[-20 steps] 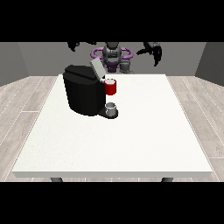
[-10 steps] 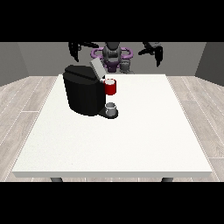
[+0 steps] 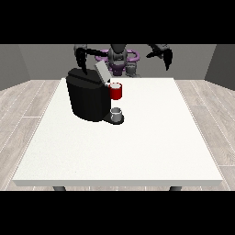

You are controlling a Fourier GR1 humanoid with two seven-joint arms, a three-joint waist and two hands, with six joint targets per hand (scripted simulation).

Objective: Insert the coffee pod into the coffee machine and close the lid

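Hands have come lower and nearer to the table since the earlier pictures, so we judge the task is only at its start and the reach is just beginning. The hand at the view's left (image 3: 81, 57) hangs above the back of the black coffee machine (image 3: 88, 97), with its fingers pointing down; the hand at the view's right (image 3: 164, 54) hangs over the far edge of the white table (image 3: 137, 147), well apart from the machine. For both hands we cannot tell if the fingers are apart or together, and neither seems to carry anything. The lid (image 3: 102, 72) of the machine stands tilted up, so it is not yet closed. A red thing at the machine (image 3: 116, 91) sits at its front, and below it a grey thing (image 3: 116, 113) rests on the machine's base; we cannot tell that it is the pod. The coffee pod itself we do not plainly see.
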